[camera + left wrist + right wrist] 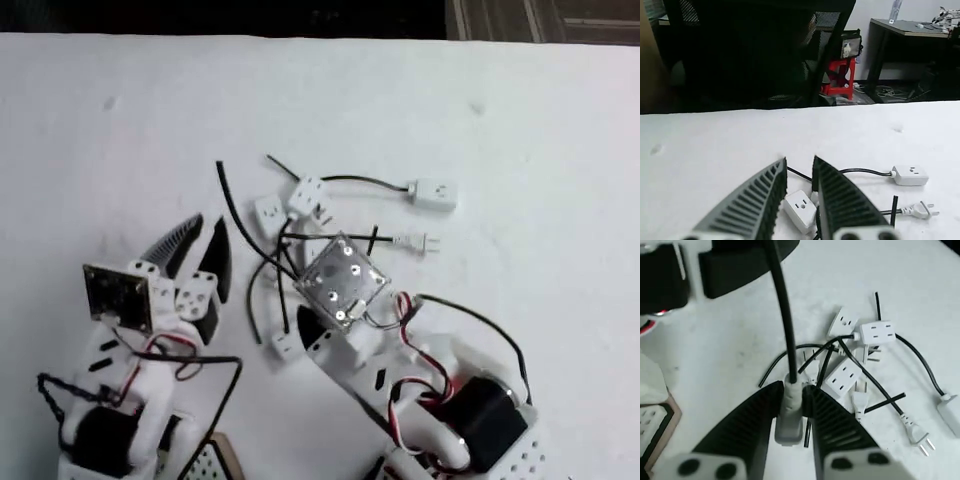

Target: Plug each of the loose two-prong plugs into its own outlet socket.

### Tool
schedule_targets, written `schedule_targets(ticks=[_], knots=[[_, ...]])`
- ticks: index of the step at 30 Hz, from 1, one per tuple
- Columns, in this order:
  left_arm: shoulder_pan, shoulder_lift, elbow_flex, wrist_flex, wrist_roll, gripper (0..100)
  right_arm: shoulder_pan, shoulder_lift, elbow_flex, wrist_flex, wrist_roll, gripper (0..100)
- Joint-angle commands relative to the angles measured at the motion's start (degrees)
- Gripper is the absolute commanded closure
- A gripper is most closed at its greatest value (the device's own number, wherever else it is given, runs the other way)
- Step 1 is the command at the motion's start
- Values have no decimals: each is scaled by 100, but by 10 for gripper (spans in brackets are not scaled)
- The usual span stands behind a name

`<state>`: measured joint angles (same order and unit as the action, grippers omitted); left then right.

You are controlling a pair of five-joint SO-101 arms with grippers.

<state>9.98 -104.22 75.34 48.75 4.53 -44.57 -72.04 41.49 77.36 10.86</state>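
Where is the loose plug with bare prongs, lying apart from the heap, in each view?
High view: loose plug right of the heap, below the lone socket.
Left wrist view: loose plug on the table, nearer than the lone socket.
Right wrist view: loose plug at the heap's outer edge.
Shared landmark: the lone socket beside it.

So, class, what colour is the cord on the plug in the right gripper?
The plug has a black cord; clearest in the right wrist view.

Parted left gripper (800, 161), clamped right gripper (794, 388).
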Motion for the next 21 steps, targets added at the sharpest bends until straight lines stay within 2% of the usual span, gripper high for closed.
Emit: schedule_targets(ticks=[1, 8, 11, 15, 21], knots=[[312, -31, -712, 563, 62, 895, -66, -400, 343, -778, -53, 980], [1007, -31, -844, 624, 35, 895, -75, -1376, 1565, -1842, -53, 981], [1437, -31, -818, 642, -18, 895, -84, -1525, 1811, -1921, -44, 981], [1947, -31, -774, 703, -686, 895, -127, -1516, 1846, -1912, -44, 981], [2527, -31, -800, 1029, -897, 895, -673, -1516, 1855, -1807, -26, 981]])
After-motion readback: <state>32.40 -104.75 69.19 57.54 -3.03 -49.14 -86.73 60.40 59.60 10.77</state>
